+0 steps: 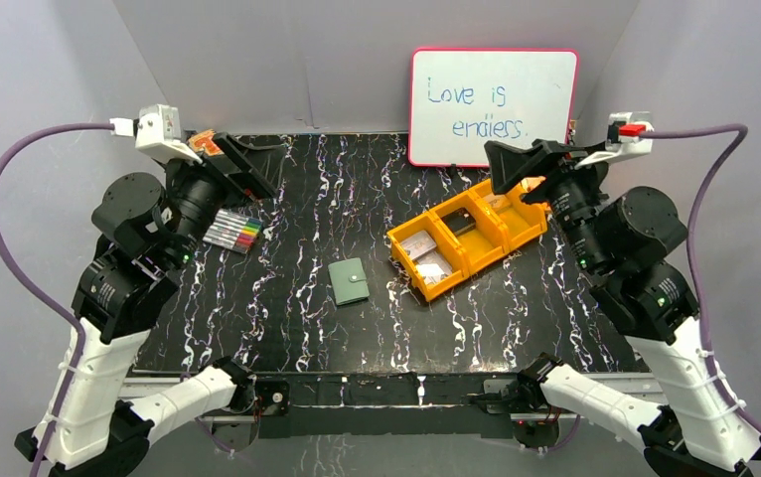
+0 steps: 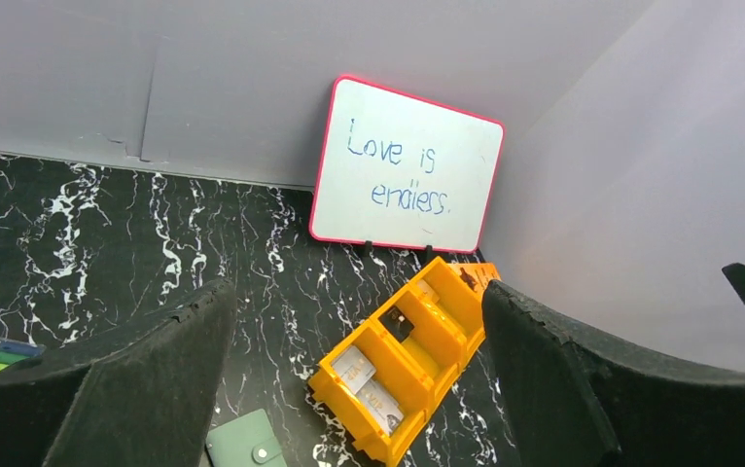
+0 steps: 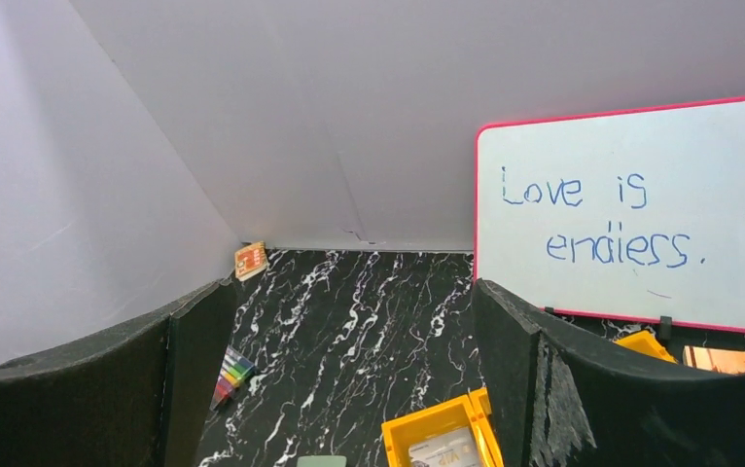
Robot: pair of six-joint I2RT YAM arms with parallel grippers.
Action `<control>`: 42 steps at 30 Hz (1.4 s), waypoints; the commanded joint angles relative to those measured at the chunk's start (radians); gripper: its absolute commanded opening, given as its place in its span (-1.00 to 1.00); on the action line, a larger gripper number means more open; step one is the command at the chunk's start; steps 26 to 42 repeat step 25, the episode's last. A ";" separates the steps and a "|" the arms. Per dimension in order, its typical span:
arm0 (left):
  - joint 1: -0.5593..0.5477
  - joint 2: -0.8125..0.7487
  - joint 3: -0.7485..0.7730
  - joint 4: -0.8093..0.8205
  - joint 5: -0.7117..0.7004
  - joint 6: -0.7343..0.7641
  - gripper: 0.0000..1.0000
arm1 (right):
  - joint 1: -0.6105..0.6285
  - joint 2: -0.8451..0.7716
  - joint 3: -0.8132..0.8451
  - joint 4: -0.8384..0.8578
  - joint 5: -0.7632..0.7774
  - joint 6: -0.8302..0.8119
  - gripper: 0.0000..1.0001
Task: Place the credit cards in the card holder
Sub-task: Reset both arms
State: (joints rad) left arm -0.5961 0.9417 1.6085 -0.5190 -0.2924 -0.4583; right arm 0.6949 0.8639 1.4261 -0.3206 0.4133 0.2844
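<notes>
The card holder [image 1: 349, 281], a sage-green snap wallet, lies shut on the black marble table, left of an orange compartment tray [image 1: 411, 273]. The wallet's corner shows in the left wrist view [image 2: 247, 443] and its edge in the right wrist view [image 3: 322, 460]. The credit cards [image 1: 426, 255], pale grey, lie in the tray's nearest compartment [image 2: 369, 381] [image 3: 443, 449]. My left gripper [image 1: 255, 175] [image 2: 354, 292] hangs open and empty above the table's far left. My right gripper [image 1: 498, 169] [image 3: 351, 287] is open and empty above the tray's far end.
A whiteboard [image 1: 491, 104] leans on the back wall. A pack of coloured markers [image 1: 232, 232] lies at the left. A small orange packet [image 3: 251, 261] sits in the far-left corner. A black item [image 1: 459, 221] is in the tray's middle compartment, and an orange booklet [image 2: 480, 275] lies behind the tray.
</notes>
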 commanded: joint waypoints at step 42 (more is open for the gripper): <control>-0.005 -0.067 -0.123 -0.015 -0.065 -0.072 0.86 | 0.001 -0.058 -0.158 0.066 -0.044 0.039 0.97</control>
